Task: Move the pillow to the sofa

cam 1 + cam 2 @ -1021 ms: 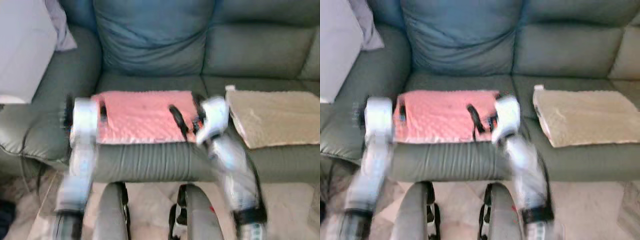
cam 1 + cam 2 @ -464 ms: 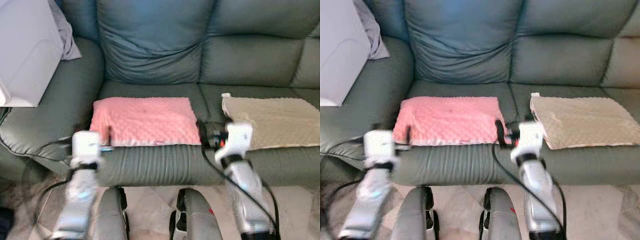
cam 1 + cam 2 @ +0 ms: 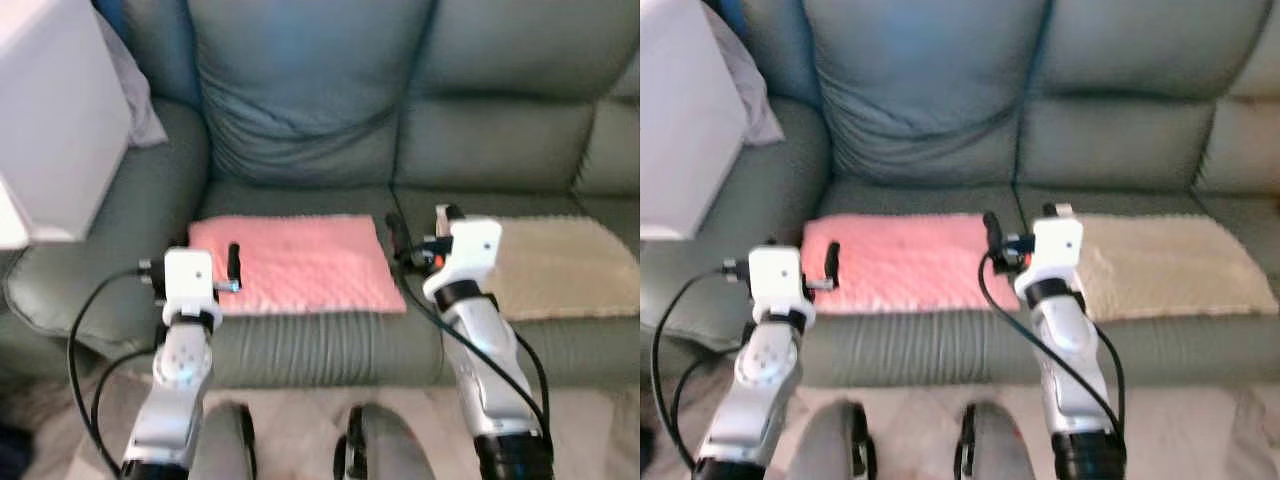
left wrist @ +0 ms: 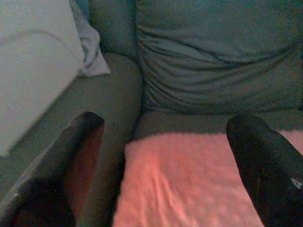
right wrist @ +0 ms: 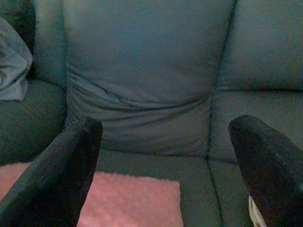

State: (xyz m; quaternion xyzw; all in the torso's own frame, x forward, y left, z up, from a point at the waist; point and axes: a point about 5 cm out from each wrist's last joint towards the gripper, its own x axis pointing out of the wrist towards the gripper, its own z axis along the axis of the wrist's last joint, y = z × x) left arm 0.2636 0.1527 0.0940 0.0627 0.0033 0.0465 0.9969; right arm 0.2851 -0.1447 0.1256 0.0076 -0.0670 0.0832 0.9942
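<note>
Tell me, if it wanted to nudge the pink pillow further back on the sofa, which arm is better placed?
Probably the left. The left tool hangs open above the pink pillow, over its near left corner. The right tool, also open, sits beside the pillow's right edge, over the gap before the beige pillow.

You get soft, even daylight in both eye views, slightly blurred and washed out; the wrist views are dimmer and bluish, with the near black fingers (image 4: 265, 170) out of focus; no glare
</note>
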